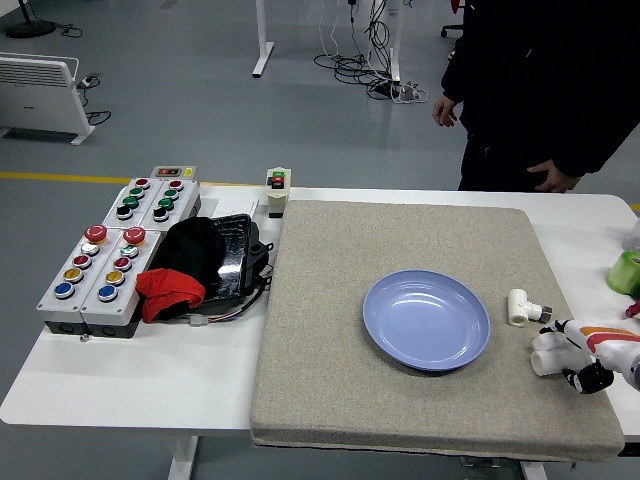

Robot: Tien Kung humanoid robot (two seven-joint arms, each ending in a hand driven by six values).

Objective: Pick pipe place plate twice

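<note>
A blue plate (427,320) lies empty on the grey mat (330,330), right of the middle. Two white pipe fittings lie to its right on the mat. The smaller pipe fitting (519,306) has a metal end and lies free. The larger pipe fitting (546,354) lies nearer the front, and my right hand (588,366) comes in from the right edge and is right against its right end. The fitting rests on the mat. I cannot see whether the hand grips it. My left arm is out of view.
Grey button boxes (100,265) stand at the left, next to a black tray (215,255) with a red cloth (168,290). A small switch box (278,190) stands at the mat's far edge. A green roll (626,272) is at the right edge. A person (540,90) stands at the far right, hands hanging.
</note>
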